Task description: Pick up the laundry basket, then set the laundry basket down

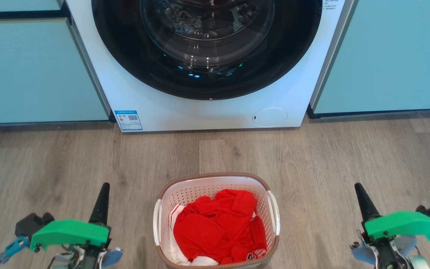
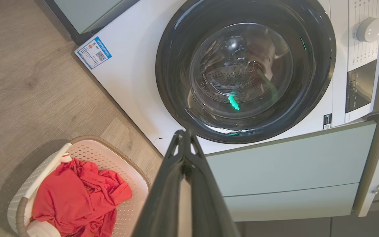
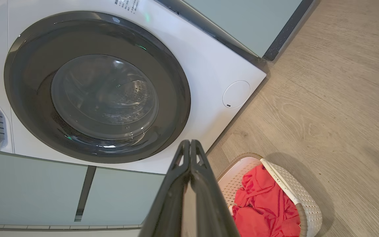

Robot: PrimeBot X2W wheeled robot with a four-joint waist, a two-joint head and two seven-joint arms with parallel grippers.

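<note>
Laundry basket [image 1: 200, 192] sits on the wood-look floor [image 1: 312, 157] at the bottom middle of the head view, upright, its brown rim uppermost and a white handle [image 1: 157, 222] on each side. Inside lies a crumpled red garment [image 1: 215, 228], with a bit of white cloth [image 1: 177, 254] under it at the near left corner.

The left gripper [image 1: 105, 186] stands to the basket's left and the right gripper [image 1: 358, 186] to its right, each well apart from it and touching nothing. Both point away from the robot toward the machine. In the wrist views the left gripper [image 2: 183, 133] and the right gripper [image 3: 189, 143] have their dark fingers pressed together, tips meeting, with nothing between them (each reads as a single spike from the head camera).

Past a stretch of bare floor stands a white front-loading washing machine [image 1: 200, 112], its round dark glass door [image 1: 207, 48] closed. A blue label [image 1: 128, 120] sits at its lower left corner and a round cover [image 1: 270, 117] at its lower right. Pale teal cabinets [image 1: 32, 71] flank the machine on both sides.
</note>
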